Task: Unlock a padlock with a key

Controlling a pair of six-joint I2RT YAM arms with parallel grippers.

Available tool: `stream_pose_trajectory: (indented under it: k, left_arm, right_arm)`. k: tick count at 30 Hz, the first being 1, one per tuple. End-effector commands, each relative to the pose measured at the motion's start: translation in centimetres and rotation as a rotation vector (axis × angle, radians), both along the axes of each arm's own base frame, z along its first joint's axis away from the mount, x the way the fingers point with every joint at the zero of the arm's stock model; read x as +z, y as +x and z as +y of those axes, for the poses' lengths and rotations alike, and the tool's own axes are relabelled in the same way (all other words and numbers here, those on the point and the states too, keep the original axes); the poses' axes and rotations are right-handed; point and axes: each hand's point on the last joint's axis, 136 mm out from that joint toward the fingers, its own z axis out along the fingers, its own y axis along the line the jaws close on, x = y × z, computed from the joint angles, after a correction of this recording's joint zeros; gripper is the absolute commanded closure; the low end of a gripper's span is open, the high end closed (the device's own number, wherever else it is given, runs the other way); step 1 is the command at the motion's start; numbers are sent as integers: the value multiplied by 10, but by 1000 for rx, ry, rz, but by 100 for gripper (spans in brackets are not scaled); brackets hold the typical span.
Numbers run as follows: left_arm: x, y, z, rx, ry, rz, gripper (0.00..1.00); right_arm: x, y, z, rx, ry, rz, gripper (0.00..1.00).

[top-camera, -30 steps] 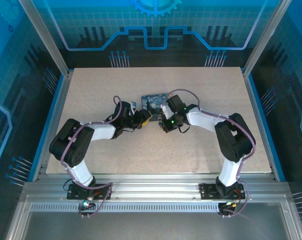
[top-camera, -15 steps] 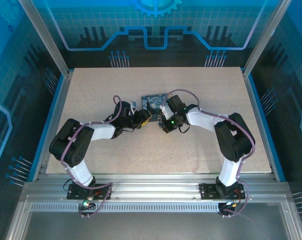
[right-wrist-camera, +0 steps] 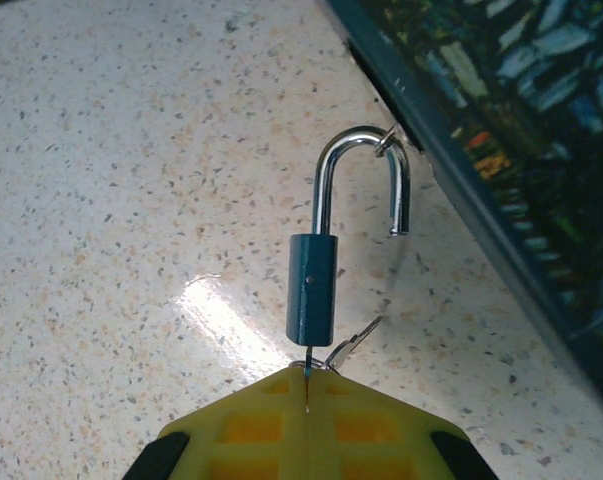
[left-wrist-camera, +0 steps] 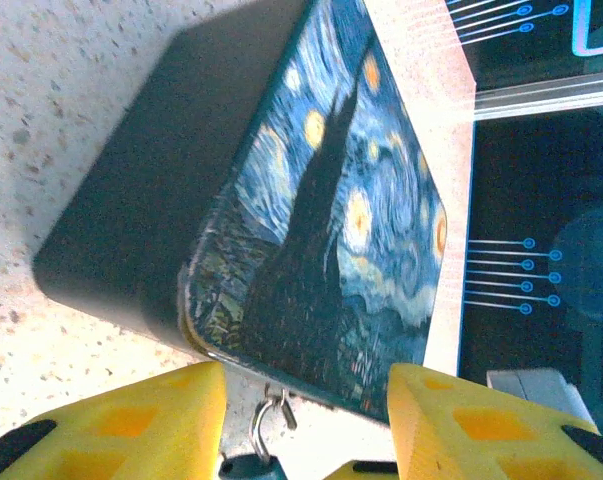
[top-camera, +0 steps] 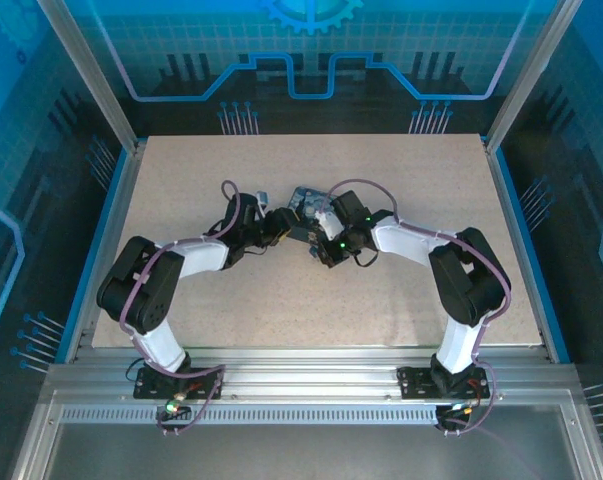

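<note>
Capping key (right-wrist-camera: 307, 362) in right claw (right-wrist-camera: 307, 388): padlock (right-wrist-camera: 311, 285)

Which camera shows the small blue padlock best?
Right wrist: the blue padlock is whole, open, hooked on the blue painted tin box. Left wrist catches its silver shackle at the bottom edge; top view, too small to tell.

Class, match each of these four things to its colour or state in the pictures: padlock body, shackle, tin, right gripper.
Things:
1. padlock body
2. shackle
3. tin
4. right gripper

Colour or state:
A. shut on the key
B. plain blue cylinder
C. silver, one end free
D. painted with a starry night sky

Pairs: 1-B, 2-C, 3-D, 4-A
</note>
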Motion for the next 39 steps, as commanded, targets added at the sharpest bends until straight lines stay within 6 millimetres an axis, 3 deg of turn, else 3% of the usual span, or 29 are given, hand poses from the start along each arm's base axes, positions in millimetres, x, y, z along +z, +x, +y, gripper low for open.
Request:
stream_pose_trajectory:
  k: [1, 8, 18, 19, 20, 21, 39]
  left_arm:
    - [12, 12, 12, 31, 33, -50, 53]
    - [14, -1, 15, 24, 18, -42, 53]
    - [2, -25, 17, -3, 5, 4, 42]
    - [0, -26, 16, -9, 2, 13, 37]
    - [0, -27, 15, -12, -2, 16, 6]
    - [-1, -28, 15, -15, -4, 22, 1]
    - [-8, -50, 18, -18, -18, 91, 1]
  right_arm:
    - [8, -11, 9, 59, 25, -14, 100]
    - [7, -10, 6, 67, -8, -32, 100]
    - [2, -11, 0, 106, -93, -81, 100]
    - [2, -11, 0, 110, -96, -83, 100]
    - [2, -11, 0, 111, -97, -86, 100]
    - [3, -11, 1, 115, -95, -89, 100]
    - [4, -12, -3, 164, -163, -166, 100]
